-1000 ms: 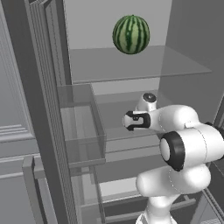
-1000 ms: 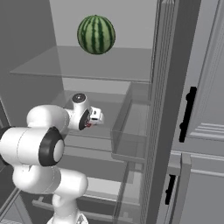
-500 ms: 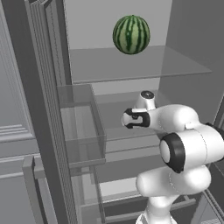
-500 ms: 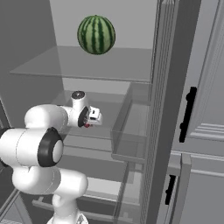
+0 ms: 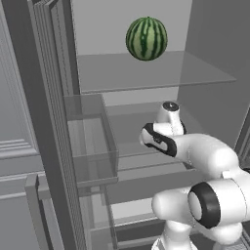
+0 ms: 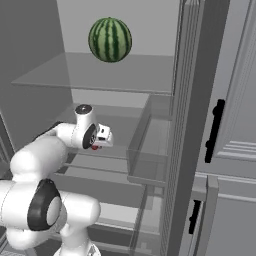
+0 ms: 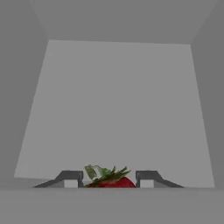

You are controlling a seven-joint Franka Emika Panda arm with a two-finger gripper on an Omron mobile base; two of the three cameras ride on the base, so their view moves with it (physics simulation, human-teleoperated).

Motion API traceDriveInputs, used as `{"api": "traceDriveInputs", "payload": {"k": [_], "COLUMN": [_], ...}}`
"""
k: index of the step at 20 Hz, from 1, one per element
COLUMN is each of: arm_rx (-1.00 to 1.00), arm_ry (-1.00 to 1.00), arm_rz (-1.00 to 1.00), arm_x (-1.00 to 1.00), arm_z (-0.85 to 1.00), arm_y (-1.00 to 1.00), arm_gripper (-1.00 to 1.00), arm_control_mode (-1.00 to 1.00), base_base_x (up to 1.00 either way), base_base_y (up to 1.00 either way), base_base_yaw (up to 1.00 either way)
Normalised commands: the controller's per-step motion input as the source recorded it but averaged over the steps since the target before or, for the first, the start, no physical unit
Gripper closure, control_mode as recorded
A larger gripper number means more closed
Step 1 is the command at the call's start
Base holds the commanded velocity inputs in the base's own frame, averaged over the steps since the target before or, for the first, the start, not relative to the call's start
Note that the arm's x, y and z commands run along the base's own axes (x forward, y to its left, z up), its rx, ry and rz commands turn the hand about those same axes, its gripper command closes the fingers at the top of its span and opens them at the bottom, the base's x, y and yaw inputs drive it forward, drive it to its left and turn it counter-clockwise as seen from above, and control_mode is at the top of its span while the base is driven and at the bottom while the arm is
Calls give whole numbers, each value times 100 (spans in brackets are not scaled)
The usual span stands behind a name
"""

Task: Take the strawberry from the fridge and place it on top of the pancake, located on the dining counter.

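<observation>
The fridge (image 5: 210, 73) stands open, with pale glass shelves inside. My arm reaches in over the middle shelf. In the hand view the strawberry (image 7: 116, 182), red with green leaves, sits squeezed between the two dark fingertips of my gripper (image 7: 109, 179), just above the pale shelf floor. From the right base view a speck of the red strawberry (image 6: 94, 148) shows under the gripper (image 6: 98, 145). The gripper is shut on the strawberry. The pancake and the dining counter are out of view.
A big striped green watermelon (image 5: 146, 38) rests on the upper glass shelf (image 6: 75, 75), above my hand. A clear door bin (image 5: 93, 146) juts from the open fridge door beside the arm. Grey cabinet fronts with black handles (image 6: 215, 130) stand to the right.
The jaws have closed from wide open onto the strawberry. The arm's elbow has swung lower, but the hand has hardly shifted.
</observation>
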Motion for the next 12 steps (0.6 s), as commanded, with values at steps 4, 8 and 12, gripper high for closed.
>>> {"api": "traceDriveInputs", "payload": {"k": [4, 8, 12], "arm_rx": [1, 0, 0], "arm_ry": [-1, 0, 0], "arm_rz": [0, 0, 0], "arm_x": [-100, -98, -99], "arm_z": [80, 100, 100], "arm_y": [0, -2, -11], "arm_gripper": [100, 100, 100], "arm_control_mode": [-100, -100, -100], "base_base_x": [0, 0, 0], "base_base_y": [0, 0, 0], "base_base_yaw": [0, 0, 0]}}
